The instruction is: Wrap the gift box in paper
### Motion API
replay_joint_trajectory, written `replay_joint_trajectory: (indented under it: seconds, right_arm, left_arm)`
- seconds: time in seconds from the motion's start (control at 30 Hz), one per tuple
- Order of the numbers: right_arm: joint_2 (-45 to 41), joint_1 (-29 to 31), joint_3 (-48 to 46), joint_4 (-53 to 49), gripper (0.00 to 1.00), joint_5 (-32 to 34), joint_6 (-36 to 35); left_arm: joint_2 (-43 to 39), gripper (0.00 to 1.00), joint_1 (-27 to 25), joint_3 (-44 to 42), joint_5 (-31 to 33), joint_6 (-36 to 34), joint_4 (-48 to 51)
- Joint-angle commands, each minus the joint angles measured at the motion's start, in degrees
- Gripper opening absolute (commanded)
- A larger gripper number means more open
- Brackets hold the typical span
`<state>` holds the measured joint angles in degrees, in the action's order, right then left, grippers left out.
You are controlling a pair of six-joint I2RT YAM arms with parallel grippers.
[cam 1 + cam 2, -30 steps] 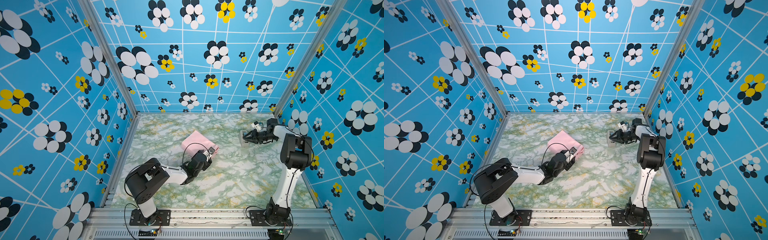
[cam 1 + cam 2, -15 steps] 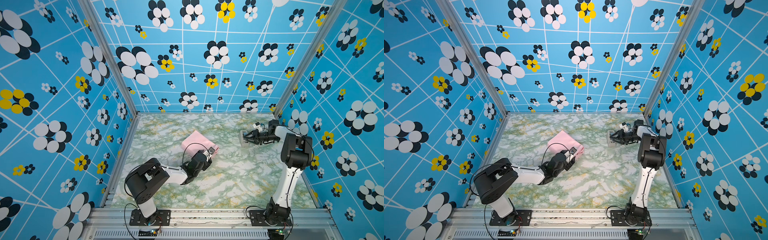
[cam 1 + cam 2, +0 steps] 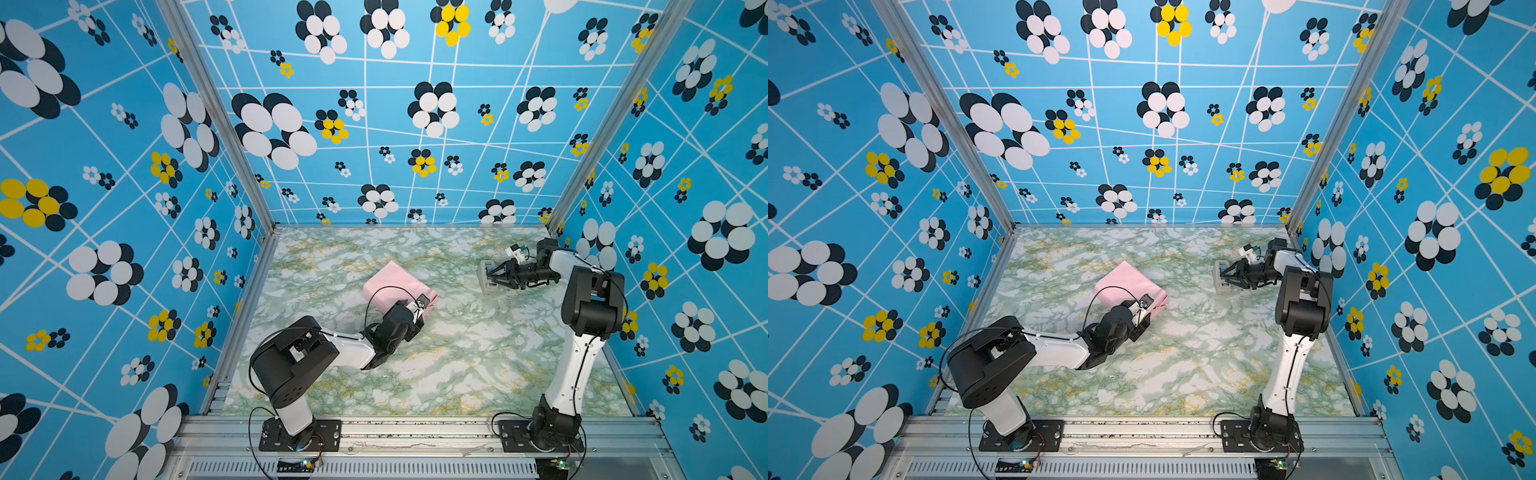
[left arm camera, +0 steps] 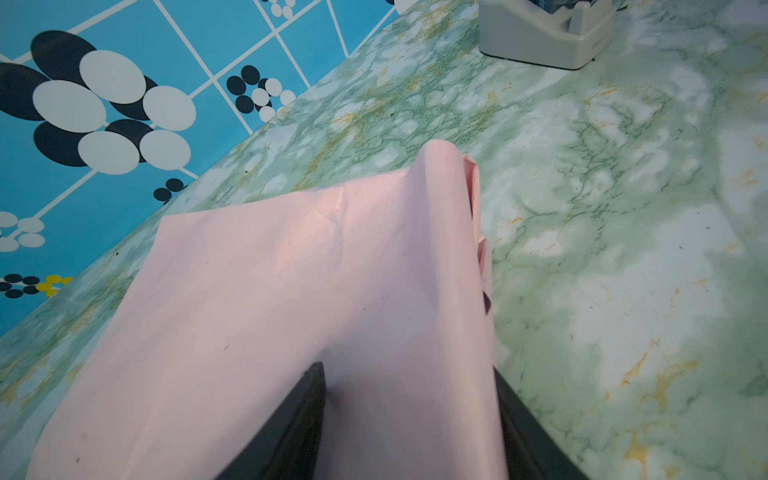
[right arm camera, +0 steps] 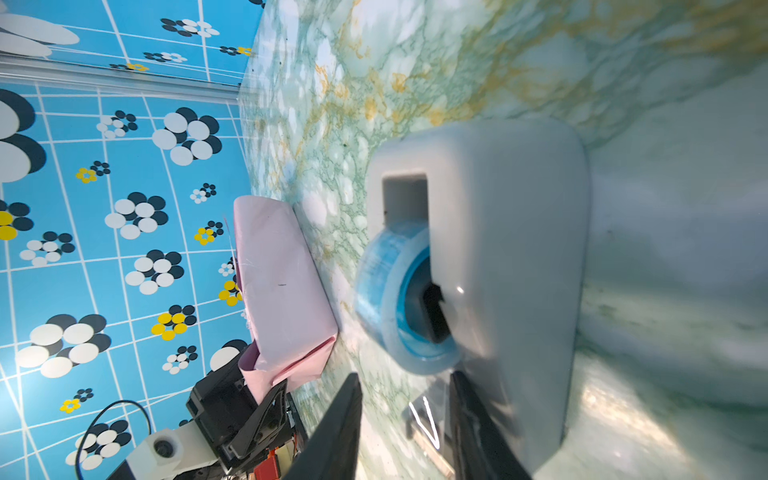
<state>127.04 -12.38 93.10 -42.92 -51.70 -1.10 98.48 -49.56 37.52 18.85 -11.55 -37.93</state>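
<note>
Clamping the pale pink paper (image 4: 270,291), our left gripper (image 4: 409,374) steadies it. Well rightward, our right gripper (image 5: 404,374), half-open and seemingly empty, fronts the white-grey plastic tape dispenser (image 5: 511,249).

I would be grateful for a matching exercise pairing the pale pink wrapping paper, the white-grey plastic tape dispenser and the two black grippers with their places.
1. pale pink wrapping paper
2. white-grey plastic tape dispenser
3. left gripper
4. right gripper

A. jaws apart at the dispenser
B. folded into a parcel in the middle
C. clamped on the parcel's end
D. far right of the marble-patterned table

Pairs: 1-B, 2-D, 3-C, 4-A.
</note>
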Motion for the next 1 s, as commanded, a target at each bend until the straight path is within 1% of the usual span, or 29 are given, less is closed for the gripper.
replay_joint_trajectory:
  seconds: [0.0, 0.13, 0.4, 0.5, 0.73, 0.97]
  right_arm:
    - [2.95, 0.78, 0.33, -4.72, 0.37, 7.47, -1.87]
    - [4.00, 0.87, 1.16, -5.87, 0.37, 6.27, -2.52]
    - [6.51, 0.87, 3.85, -9.43, 0.37, 0.02, -3.98]
    - [7.43, 0.87, 4.79, -10.34, 0.37, -0.85, -4.34]
    - [8.43, 0.78, 5.94, -10.55, 0.32, -2.38, -3.83]
    - [8.06, 0.13, 5.41, -9.35, 0.21, -4.29, -2.98]
  left_arm:
    - [3.48, 0.59, 1.64, -2.08, -0.57, 1.80, 10.77]
    - [3.48, 0.59, 1.61, -2.01, -0.59, 1.63, 10.77]
    - [3.67, 0.59, 1.59, -1.58, -0.92, 1.62, 10.77]
    - [3.65, 0.59, 1.61, -1.54, -0.92, 1.35, 10.77]
    - [3.69, 0.59, 1.62, -1.43, -1.09, 1.40, 10.70]
    - [3.66, 0.59, 1.70, -1.54, -1.09, 1.36, 10.69]
